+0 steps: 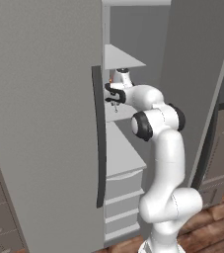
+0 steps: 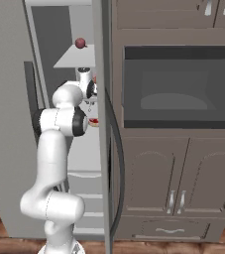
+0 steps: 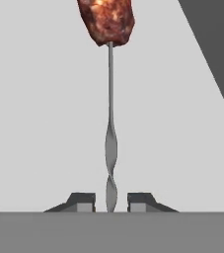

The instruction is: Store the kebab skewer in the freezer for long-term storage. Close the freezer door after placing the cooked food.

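Reddish wooden floor [image 1: 217, 232]; brown panelled cabinets [image 2: 178, 178] beneath a dark built-in oven [image 2: 181, 87]; light even, flat.

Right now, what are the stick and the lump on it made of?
The kebab skewer looks like smooth grey metal: thin, shiny, with a twisted handle. The lump at its top looks like cooked meat: reddish-brown, bumpy, glistening.

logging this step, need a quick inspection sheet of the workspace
surface: pale freezer shelf, bare but for a small red-topped item
job's things: kebab skewer not held, its twisted metal end between the open jaws, meat chunk at the far tip; freezer door open
clutter: small red round item on an upper shelf, small red-topped item on the shelf below
grippers: gripper inside the freezer, jaws open around the skewer
cables: nothing seen
surroundings: dark built-in oven, brown cabinets, wooden floor
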